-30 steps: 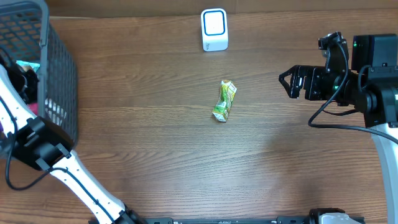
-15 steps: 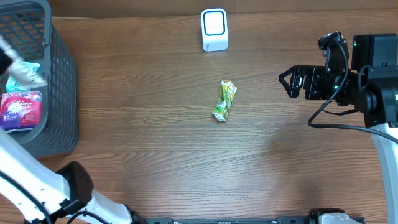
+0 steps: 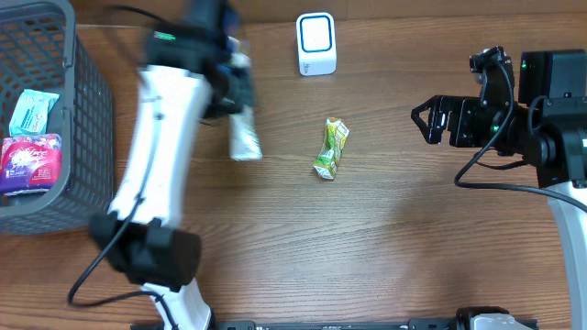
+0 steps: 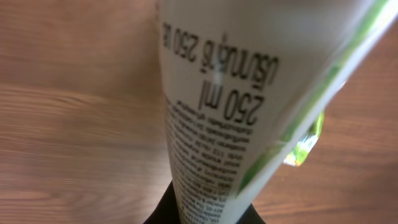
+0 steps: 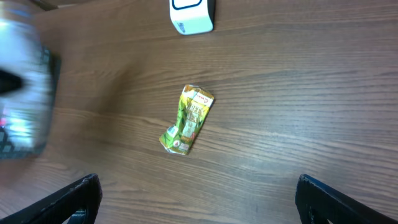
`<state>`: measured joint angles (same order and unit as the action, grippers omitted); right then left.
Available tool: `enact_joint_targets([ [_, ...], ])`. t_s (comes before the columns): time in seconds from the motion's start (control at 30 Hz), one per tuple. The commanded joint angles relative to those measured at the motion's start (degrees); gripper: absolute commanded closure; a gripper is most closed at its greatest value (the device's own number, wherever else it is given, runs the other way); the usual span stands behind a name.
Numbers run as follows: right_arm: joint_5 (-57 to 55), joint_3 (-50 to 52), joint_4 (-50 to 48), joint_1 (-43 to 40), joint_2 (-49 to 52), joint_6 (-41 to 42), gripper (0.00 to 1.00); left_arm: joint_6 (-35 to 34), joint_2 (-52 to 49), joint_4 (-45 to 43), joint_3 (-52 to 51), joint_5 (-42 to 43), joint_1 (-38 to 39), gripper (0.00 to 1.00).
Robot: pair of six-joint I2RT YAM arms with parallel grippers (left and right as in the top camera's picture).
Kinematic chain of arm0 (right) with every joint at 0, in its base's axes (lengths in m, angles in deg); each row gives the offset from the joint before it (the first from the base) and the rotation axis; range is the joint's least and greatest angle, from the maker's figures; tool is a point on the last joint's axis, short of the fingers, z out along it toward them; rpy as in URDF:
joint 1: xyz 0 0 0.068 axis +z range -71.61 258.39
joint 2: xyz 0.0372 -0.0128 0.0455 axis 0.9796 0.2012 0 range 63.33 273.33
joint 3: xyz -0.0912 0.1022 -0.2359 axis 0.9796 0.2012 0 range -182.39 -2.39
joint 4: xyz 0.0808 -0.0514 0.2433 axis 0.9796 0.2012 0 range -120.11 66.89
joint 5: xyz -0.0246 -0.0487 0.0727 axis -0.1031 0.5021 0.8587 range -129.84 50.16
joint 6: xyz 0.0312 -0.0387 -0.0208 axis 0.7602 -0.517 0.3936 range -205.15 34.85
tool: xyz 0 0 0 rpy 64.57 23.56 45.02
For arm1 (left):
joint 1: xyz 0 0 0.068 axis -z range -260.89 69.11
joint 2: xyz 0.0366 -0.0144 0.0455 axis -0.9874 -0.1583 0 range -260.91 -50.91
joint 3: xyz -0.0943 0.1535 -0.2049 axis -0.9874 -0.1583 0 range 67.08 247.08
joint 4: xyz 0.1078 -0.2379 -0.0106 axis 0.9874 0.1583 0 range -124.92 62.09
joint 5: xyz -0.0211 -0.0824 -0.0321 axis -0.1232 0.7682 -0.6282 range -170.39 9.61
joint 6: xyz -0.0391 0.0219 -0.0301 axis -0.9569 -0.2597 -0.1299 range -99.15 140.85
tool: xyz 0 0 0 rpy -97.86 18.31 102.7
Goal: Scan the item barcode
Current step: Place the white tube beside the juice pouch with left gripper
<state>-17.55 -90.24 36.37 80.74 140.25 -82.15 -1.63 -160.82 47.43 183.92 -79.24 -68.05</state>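
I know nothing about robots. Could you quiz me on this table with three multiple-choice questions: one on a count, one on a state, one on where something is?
1. How many packs show in the basket?
A. none
B. two
C. five

2. The right tool is:
A. open and empty
B. shut on a pack
C. shut and empty

3. Where is the green pouch?
A. in the basket
B. on the table, between the tube and the right tool
C. in the right tool

Answers:
1 B: a teal pack and a pink one lie there.
2 A: its jaws stand wide apart with nothing between them.
3 B: it lies on the bare wood, apart from both.
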Motion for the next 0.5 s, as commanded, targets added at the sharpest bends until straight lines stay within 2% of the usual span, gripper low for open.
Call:
enact_joint_targets([
  [0.0, 0.31, -1.36, -0.33, 0.26, -0.28, 0.2, 0.0, -11.3, 1.16, -11.23, -14.51, -3.1, 6.6, 0.96],
  [0.23, 0.31, -1.36, -0.33, 0.26, -0.28, 0.2, 0.0, -13.0, 1.16, -32.96, -32.11, -2.82, 10.73, 0.96],
  [0.27, 0.33, -1.36, -0.31, 0.26, -0.28, 0.2, 0.0, -12.55, 1.16, -34.97, -33.46, -2.54, 10.88, 0.92],
  [0.3, 0.33, -1.36, -0.33, 0.26, -0.28, 0.2, 0.0, -11.69, 1.16, -37.27, -34.86, -1.84, 10.97, 0.71],
  [0.33, 0.33, -1.36, -0.33, 0.26, -0.28, 0.2, 0.0, -10.95, 1.16, -37.77, -35.04, -1.53, 10.97, 0.6],
  [0.4, 0.33, -1.36, -0.31, 0.26, -0.28, 0.2, 0.0, -9.05, 1.16, -38.38, -34.95, -1.49, 10.97, 0.46],
  [0.47, 0.33, -1.36, -0.28, 0.26, -0.28, 0.2, 0.0, -6.99, 1.18, -38.34, -34.05, -0.66, 10.78, 0.39],
])
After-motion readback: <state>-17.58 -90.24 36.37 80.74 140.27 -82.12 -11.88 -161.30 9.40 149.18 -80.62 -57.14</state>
